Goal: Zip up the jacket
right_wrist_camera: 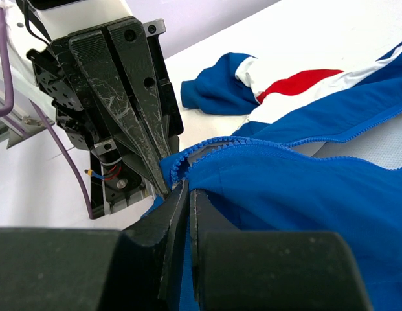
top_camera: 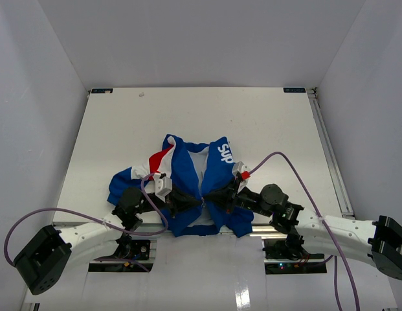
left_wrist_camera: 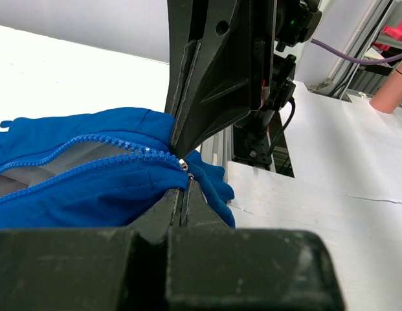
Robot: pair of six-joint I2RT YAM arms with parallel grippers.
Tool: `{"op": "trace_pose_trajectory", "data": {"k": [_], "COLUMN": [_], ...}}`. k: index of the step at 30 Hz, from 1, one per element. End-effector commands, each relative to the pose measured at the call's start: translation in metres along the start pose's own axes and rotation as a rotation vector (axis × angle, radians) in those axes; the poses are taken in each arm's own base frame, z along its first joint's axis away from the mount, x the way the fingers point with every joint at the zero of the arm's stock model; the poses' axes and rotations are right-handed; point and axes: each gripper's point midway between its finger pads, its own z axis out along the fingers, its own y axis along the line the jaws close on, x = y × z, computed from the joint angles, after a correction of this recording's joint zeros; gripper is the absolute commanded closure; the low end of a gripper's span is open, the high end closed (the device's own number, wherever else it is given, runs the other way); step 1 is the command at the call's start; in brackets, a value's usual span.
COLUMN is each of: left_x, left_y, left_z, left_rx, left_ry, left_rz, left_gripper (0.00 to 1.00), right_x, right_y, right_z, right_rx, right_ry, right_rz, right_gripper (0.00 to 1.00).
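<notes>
The blue jacket (top_camera: pixel 217 162) with red and white panels lies open on the white table (top_camera: pixel 188 110), near the front edge. Both grippers meet at the bottom end of its front zipper. My left gripper (left_wrist_camera: pixel 186 180) is shut, pinching the small metal zipper pull (left_wrist_camera: pixel 184 164) at its tips; the blue zipper teeth (left_wrist_camera: pixel 90 152) run away to the left, unjoined. My right gripper (right_wrist_camera: pixel 189 189) is shut on the blue fabric edge (right_wrist_camera: pixel 304 194) beside the zipper end, almost touching the left gripper's fingers (right_wrist_camera: pixel 133 110). In the top view the left gripper (top_camera: pixel 197 202) and right gripper (top_camera: pixel 212 196) sit tip to tip.
Grey walls enclose the table on three sides. A metal rail (top_camera: pixel 330 149) runs along its right edge. Purple cables (top_camera: pixel 298 172) loop over both arms. The arm bases (top_camera: pixel 126 249) stand at the front edge. A pink object (left_wrist_camera: pixel 391 91) stands off the table.
</notes>
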Motion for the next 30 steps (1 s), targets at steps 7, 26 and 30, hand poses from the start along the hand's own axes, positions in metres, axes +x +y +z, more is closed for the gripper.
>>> {"op": "trace_pose_trajectory", "data": {"k": [7,26,30], "left_x": [0.021,0.015,-0.003], "left_y": [-0.007,0.014,0.021], "left_z": [0.002,0.002,0.004], "left_rx": [0.062,-0.082,-0.147], "left_ry": [0.110,0.076,0.024], "left_rz": [-0.049,-0.093,-0.143], "left_gripper": [1.00,1.00,1.00], "right_x": [-0.080,-0.047,-0.028], "right_y": [0.017,-0.001,-0.015], "right_z": [0.009,0.013,0.011], "right_rx": [-0.032,0.031,0.105], "right_ry": [-0.232,-0.097,-0.015], "right_rz": [-0.064,-0.082,-0.063], "right_gripper": [0.92,0.91,0.72]}}
